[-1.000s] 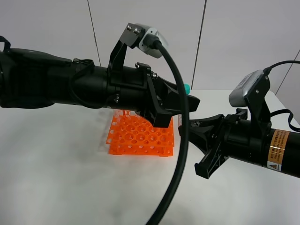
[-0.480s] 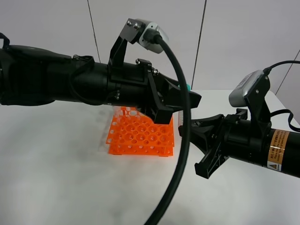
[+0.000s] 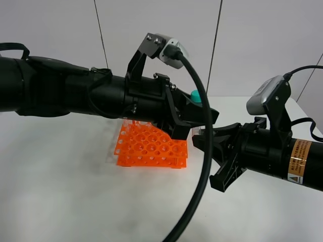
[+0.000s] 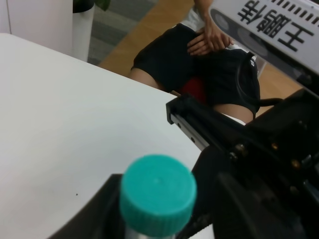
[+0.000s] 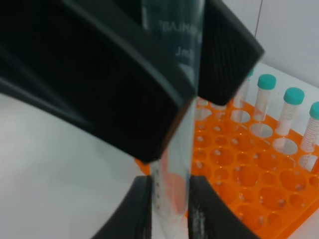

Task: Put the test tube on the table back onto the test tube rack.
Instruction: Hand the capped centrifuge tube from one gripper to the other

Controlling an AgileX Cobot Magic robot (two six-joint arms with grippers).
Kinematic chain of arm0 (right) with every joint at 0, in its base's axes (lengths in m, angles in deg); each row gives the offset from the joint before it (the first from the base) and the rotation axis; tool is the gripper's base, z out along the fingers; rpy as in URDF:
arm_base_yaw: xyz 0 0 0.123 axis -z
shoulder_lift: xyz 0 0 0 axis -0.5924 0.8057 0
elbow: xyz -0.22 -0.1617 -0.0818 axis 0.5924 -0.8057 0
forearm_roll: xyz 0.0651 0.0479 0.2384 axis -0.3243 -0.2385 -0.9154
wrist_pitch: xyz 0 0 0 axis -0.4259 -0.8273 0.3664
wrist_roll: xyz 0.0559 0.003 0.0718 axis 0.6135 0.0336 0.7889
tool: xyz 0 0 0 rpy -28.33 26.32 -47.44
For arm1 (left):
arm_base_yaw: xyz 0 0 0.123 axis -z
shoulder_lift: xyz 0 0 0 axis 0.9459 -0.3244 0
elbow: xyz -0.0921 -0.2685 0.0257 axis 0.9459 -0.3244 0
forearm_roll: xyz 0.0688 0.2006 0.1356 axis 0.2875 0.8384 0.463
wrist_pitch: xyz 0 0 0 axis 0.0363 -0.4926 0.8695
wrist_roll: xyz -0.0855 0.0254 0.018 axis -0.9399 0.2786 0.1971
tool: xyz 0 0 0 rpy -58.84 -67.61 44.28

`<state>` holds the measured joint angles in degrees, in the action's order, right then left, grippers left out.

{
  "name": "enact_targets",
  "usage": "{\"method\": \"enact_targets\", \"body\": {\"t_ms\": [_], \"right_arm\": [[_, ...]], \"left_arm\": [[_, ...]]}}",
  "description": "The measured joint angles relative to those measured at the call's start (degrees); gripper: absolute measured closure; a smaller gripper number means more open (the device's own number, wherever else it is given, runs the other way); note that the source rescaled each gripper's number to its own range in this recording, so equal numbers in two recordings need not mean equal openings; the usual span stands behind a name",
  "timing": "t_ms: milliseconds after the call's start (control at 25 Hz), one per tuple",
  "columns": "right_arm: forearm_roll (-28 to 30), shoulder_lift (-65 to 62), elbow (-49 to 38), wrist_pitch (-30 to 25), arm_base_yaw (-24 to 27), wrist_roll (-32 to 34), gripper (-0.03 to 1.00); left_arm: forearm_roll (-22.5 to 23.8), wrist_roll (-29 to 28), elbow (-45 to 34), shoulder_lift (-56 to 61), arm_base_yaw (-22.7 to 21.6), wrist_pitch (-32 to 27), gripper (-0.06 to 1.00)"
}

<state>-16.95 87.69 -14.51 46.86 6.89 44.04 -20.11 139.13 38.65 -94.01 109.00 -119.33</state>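
Note:
The test tube [image 3: 195, 96] stands upright above the table [image 3: 60, 191], its teal cap showing between the fingers of my left gripper [image 3: 197, 123]. In the left wrist view the cap [image 4: 158, 191] fills the gap between the jaws. In the right wrist view the clear tube [image 5: 172, 149] runs down from the left gripper's fingers [image 5: 224, 50] into my right gripper [image 5: 171, 209], whose two tips press its lower part. Both grippers look shut on it. The orange test tube rack [image 3: 151, 148] sits on the table just behind and left of the tube.
Several other teal-capped tubes [image 5: 266, 82] stand in the far row of the rack [image 5: 249, 179]. A thick black cable [image 3: 199, 176] hangs from the left wrist camera across the front. A seated person [image 4: 199, 64] is beyond the table's far edge.
My left arm has moved right and slightly down, closer to the right gripper. The teal cap has stayed in nearly the same spot. The right arm has not moved.

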Motion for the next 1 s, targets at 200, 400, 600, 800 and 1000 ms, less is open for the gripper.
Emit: {"method": "enact_targets", "body": {"t_ms": [200, 400, 600, 800, 1000], "right_arm": [[0.0, 0.0, 0.0, 0.1, 0.0, 0.0, 0.95], [0.0, 0.0, 0.0, 0.0, 0.0, 0.0, 0.95], [0.0, 0.0, 0.0, -1.0, 0.0, 0.0, 0.96], [0.0, 0.0, 0.0, -1.4, 0.0, 0.0, 0.96], [0.0, 0.0, 0.0, -1.4, 0.0, 0.0, 0.96]], "left_arm": [[0.0, 0.1, 0.0, 0.0, 0.0, 0.0, 0.8], [0.0, 0.1, 1.9, -0.1, 0.0, -1.7, 0.81], [0.0, 0.2, 2.5, -0.1, 0.0, -2.2, 0.79], [0.0, 0.2, 2.5, -0.1, 0.0, -0.9, 0.79], [0.0, 0.2, 2.5, -0.1, 0.0, 1.1, 0.79]]}}
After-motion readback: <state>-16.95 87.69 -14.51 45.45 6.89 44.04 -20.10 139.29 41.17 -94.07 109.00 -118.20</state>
